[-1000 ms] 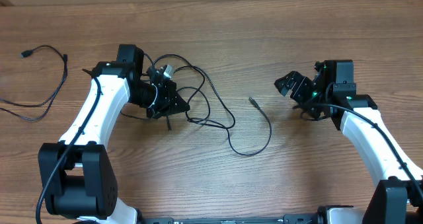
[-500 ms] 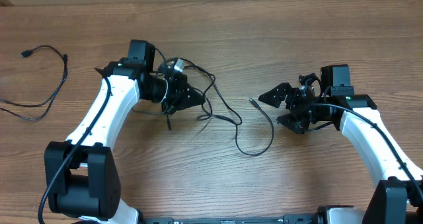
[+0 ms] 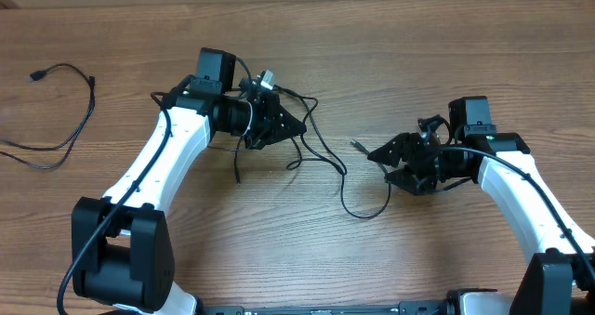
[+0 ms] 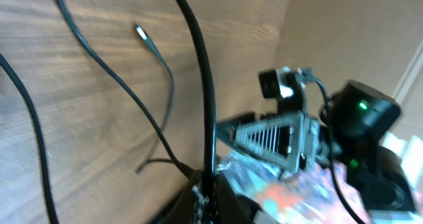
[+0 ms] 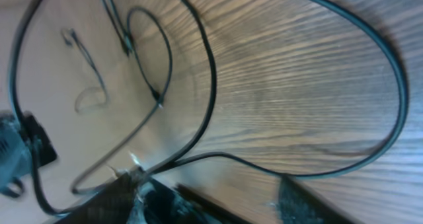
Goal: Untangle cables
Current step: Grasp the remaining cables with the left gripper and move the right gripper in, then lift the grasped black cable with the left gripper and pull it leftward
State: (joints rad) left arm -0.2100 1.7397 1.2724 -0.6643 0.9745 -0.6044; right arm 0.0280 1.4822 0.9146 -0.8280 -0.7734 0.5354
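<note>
Cables [image 3: 342, 190], grip hidden — wrist views blurred

The desk [image 3: 446, 64] is a brown wooden top with its grain running left to right. At its far left lies a single thin black cable [image 3: 91, 101], curving loosely and well apart from the rest, its small plug end [image 3: 37, 74] pointing left. Near the middle, a tangle of thin black cables [image 3: 316, 152] spreads over the wood. One strand trails right into an open loop [image 3: 361, 216], and its silver-tipped plug [image 3: 356, 144] rests on the surface.
</note>
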